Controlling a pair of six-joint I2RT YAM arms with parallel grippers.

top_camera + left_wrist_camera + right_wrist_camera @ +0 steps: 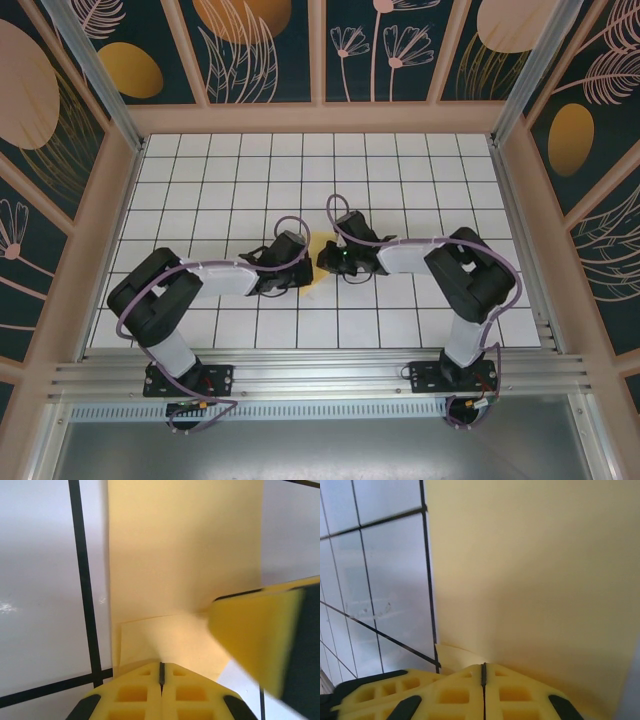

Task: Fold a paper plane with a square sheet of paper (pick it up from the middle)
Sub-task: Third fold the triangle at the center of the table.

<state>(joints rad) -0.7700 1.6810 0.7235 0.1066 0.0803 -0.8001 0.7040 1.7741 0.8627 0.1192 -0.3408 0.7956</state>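
The left gripper and right gripper meet tip to tip at mid-table over the yellow sheet, which lies between them on the white grid tiles. In the left wrist view the left gripper is pressed fully together, its tips on a folded flap of the sheet, with a pad of the right gripper touching the sheet just beside it. The right gripper is likewise closed tight with its tips against the sheet; I cannot tell whether paper is caught between either pair of fingers.
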